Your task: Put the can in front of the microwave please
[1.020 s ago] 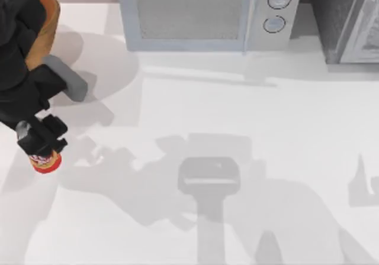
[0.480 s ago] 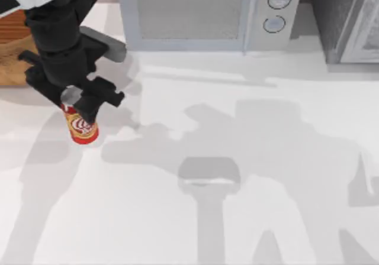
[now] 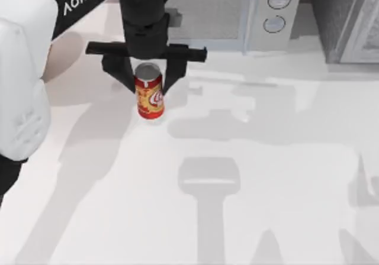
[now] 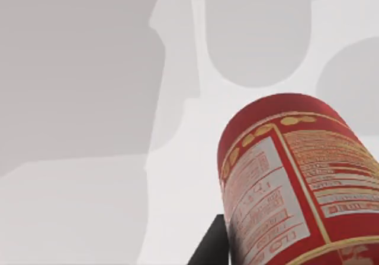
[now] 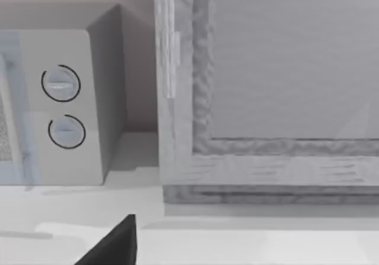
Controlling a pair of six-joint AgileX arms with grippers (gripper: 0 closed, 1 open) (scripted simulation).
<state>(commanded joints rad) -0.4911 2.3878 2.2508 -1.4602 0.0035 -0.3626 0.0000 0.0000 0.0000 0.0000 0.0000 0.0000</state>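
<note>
My left end effector (image 3: 148,81) grips the can (image 3: 150,94) between its fingers, holding it upright (label facing the wrist camera) over the table (image 3: 266,158). The microwave (image 3: 260,16) sits just behind the end effector. I cannot tell my right end effector's state.

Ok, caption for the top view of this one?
Left gripper holds the can upright before the microwave, near its door's left part.

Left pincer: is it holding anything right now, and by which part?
Yes. The left pincer grips the can by its upper sides, near the silver top, upright in front of the microwave.
</note>
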